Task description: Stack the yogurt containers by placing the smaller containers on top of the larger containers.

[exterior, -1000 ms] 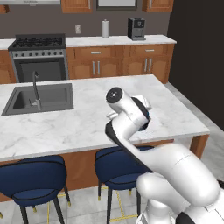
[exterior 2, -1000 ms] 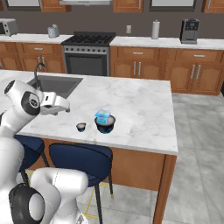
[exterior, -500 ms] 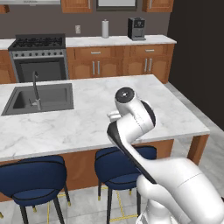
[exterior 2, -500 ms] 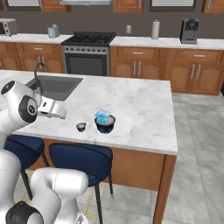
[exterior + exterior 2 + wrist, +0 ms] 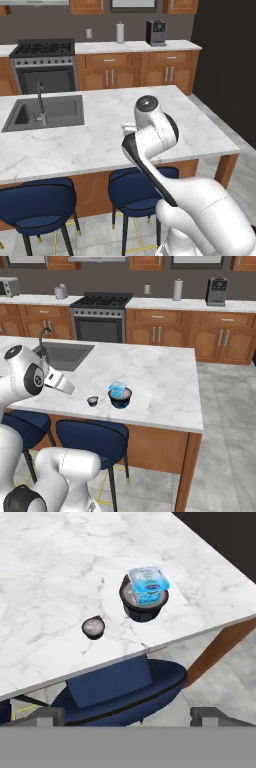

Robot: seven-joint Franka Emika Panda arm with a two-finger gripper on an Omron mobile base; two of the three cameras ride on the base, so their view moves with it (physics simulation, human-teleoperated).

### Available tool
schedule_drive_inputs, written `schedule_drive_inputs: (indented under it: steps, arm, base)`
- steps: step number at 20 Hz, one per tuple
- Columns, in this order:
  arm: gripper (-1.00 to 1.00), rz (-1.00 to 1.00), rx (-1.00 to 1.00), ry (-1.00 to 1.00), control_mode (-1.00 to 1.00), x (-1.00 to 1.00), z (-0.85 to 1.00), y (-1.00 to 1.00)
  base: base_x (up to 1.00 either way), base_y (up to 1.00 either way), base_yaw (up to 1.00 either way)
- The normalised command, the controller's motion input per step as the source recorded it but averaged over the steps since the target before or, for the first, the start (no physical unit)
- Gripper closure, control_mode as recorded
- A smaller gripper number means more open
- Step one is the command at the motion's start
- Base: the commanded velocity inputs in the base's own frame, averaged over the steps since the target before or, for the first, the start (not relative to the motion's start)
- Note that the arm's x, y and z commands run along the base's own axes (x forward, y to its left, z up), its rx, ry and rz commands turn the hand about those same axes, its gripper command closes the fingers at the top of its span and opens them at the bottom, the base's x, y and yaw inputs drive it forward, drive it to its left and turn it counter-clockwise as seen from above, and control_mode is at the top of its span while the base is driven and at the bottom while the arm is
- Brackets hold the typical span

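The wide dark tub [image 5: 142,608] stands near the island's front edge, and the small light-blue cup [image 5: 148,583] rests on top of it. To its left the tiny dark cup [image 5: 93,627] with a pale top stands alone on the marble. My gripper [image 5: 127,716] hovers off the counter's front edge, short of all three containers, with its fingers spread wide and nothing between them. From the right base view the tub [image 5: 120,400], the light-blue cup [image 5: 117,388] and the tiny cup [image 5: 92,401] lie right of my gripper [image 5: 69,389].
A sink [image 5: 64,355] with a faucet [image 5: 44,336] is set into the island's left part. Blue stools [image 5: 92,433] stand under the front edge [image 5: 150,649]. A stove [image 5: 100,303] and coffee machine [image 5: 216,291] line the back counter.
My hand has dropped slightly toward the counter and the arm's elbow has swung right. The three containers have not moved.
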Motion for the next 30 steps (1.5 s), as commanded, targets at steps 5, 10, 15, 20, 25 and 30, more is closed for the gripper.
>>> schedule_drive_inputs:
  steps: [5,10,15,20,25,30]
  arm:
    - [-1.0,-0.1,0.02,0.0,-1.0,0.06,0.0,0.0]
    - [-1.0,-0.09,0.0,0.01,-1.0,0.15,-0.01,0.0]
    - [-1.0,-0.02,0.08,0.14,-1.0,0.31,-0.06,0.0]
    - [-1.0,0.0,0.12,0.1,-1.0,0.28,-0.14,-0.04]
    - [-1.0,0.0,0.03,0.02,-1.0,0.24,-0.18,0.0]
    - [-1.0,0.0,0.0,0.0,-1.0,0.11,-0.28,0.0]
  base:
    - [0.0,0.0,0.0]
    - [0.0,0.0,0.0]
    - [0.0,0.0,0.0]
    - [0.0,0.0,0.0]
    - [0.0,0.0,0.0]
    - [0.0,0.0,0.0]
